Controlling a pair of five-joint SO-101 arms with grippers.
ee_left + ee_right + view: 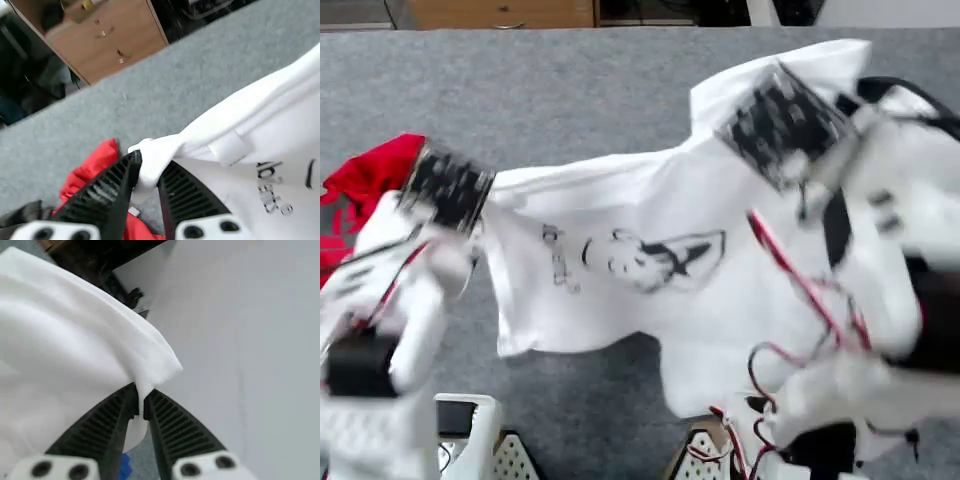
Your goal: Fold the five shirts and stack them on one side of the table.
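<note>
The left hand (150, 167) and right hand (141, 395) each pinch the white shirt (650, 250); it seems limp and light, best gripped at corners.

**A grey table with shirts on it**

The table (620, 90) is big and flat. A grey, fuzzy cover goes all over its top, from the near edge to the far edge. A red shirt (365, 180) lies on it at the left side, bunched up in a heap. A bit of dark grey cloth (335, 215) sits right next to the red heap and touches it. A white shirt (650, 290) with a black drawing of a face is spread over the middle and the right side. Its top corners are lifted off the table. How much of it rests on the grey cover is hard to tell.
</note>
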